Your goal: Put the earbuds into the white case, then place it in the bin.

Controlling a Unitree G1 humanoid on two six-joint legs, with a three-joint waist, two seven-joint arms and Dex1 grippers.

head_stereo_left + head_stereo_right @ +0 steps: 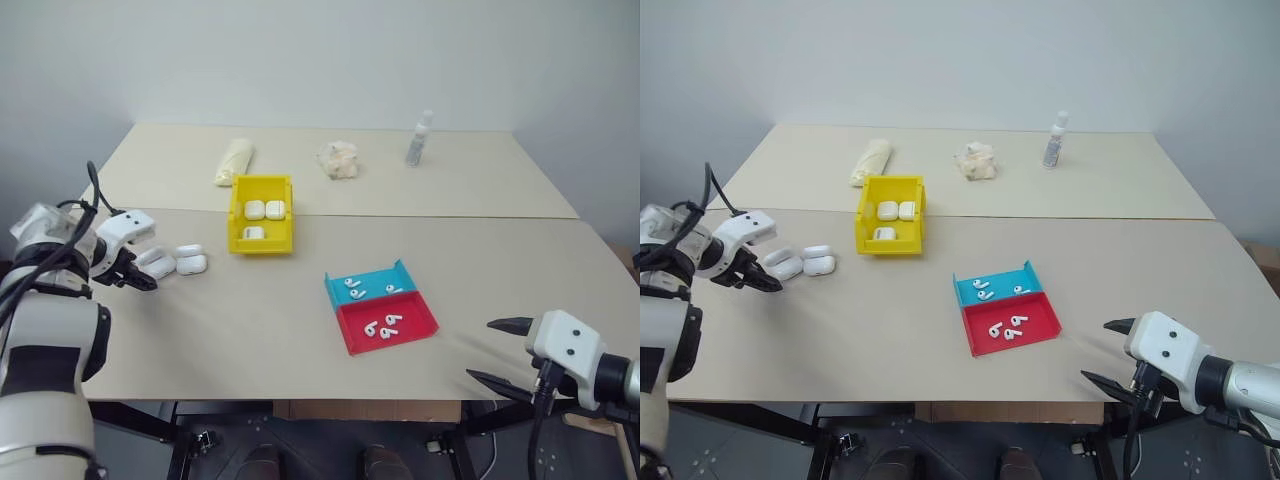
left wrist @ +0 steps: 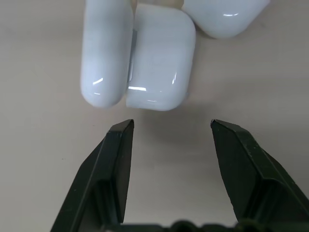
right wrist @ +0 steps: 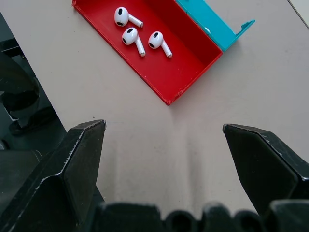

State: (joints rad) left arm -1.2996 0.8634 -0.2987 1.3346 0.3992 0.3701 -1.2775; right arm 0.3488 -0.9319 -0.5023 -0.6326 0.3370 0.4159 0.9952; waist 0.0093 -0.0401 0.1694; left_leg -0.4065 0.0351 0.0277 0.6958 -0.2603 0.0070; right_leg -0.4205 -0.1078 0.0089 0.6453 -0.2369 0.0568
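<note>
An open white case [image 2: 159, 58] lies on the table just past my left gripper's [image 2: 171, 123] tips, with a second case [image 2: 224, 17] beside it. The fingers stand apart with only bare tabletop between them. From the head camera, these two cases [image 1: 175, 263] sit left of the yellow bin [image 1: 260, 246], which holds three more cases. Earbuds [image 1: 385, 325] lie in the red half of a tray [image 1: 400, 340], and others in its blue half [image 1: 365, 290]. My right gripper [image 1: 480, 350] hovers open near the table's front right edge, with the earbuds [image 3: 140, 38] ahead of it.
On the far table stand a small spray bottle [image 1: 419, 138], a crumpled pale wad [image 1: 338, 160] and a yellowish roll [image 1: 234, 160]. A seam [image 1: 450, 217] runs between the two tabletops. The front table edge [image 1: 300, 398] is close to both arms.
</note>
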